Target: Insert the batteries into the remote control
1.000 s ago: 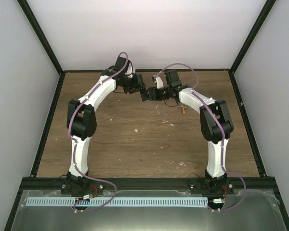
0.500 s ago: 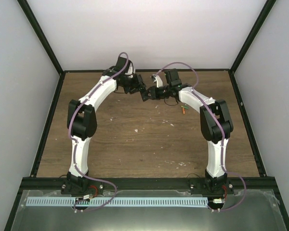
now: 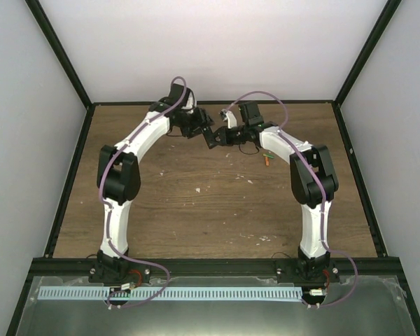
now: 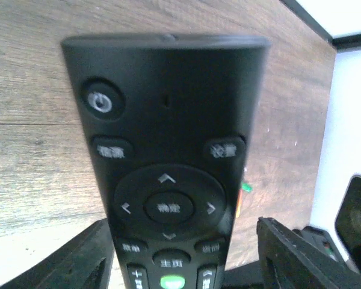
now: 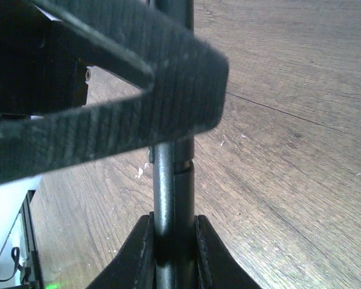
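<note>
A brown wooden table [image 3: 196, 210] fills the overhead view. Over its far middle, the left arm [image 3: 119, 175] and right arm [image 3: 311, 175] bend inward until their tips almost meet.

Between those tips is the remote control [image 4: 168, 150], raised off the wood. It is long and black, and its button face points at the left wrist camera.

The left gripper [image 4: 183, 253] straddles the remote with its jaws released, and I see a gap between the remote and one finger. The right gripper [image 5: 172, 241] is clenched on the remote's thin edge, with both fingers pressed flat against it. A ribbed black bar crosses that view close to the lens, and I take it for a left finger.

The batteries [image 3: 267, 159] lie on the table just beside the right forearm. They show as a small orange and green mark, and I cannot tell whether it is one battery or two.

I judge this to be a handover to the right gripper. An edge pinch may let the remote pivot, so I want that grip confirmed firm. Then I would back the left jaws straight off, without brushing the sides. The battery bay side is hidden from me.
</note>
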Controlling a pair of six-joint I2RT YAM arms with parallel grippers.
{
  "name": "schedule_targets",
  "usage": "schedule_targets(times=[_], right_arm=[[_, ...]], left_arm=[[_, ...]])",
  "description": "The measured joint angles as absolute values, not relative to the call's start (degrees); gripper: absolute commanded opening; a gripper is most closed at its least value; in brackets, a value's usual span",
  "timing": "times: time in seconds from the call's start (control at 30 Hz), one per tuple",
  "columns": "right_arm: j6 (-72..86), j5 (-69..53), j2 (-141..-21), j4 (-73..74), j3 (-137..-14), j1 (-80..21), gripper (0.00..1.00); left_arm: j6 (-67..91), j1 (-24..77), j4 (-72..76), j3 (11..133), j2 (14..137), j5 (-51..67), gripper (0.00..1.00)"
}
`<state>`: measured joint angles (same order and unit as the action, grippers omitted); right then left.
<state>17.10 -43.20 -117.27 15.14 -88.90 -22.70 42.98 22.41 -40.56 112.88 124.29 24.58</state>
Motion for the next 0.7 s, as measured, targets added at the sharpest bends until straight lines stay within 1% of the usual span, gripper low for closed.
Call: schedule_targets(times=[0.03,0.1,0.33,0.53,0.7], right_arm=[[16.73,-43.00,-117.27,15.35,-88.90,-22.79,0.07],[16.05,-42.33,-117.27,15.84,-88.92,-22.98,0.06],[13.76,-38.46,-117.27,18.44,-88.90,-23.07,0.06],[10.55,-32.27,-116.79,20.62,-88.71,-23.07,0.07],[6.92,-26.20,-114.48,22.09,-87.24,-23.07,0.06]], left_arm=[[43.42,22.46,-39.64,112.12,123.90,24.51,0.80],[44.29,22.50,-38.48,110.26,122.80,24.34,0.84],[46.26,22.35,-35.51,107.50,118.41,23.09,0.85],[51.68,19.00,-29.87,95.44,109.23,22.04,0.85],[56.69,14.90,-25.28,91.31,107.59,21.82,0.85]])
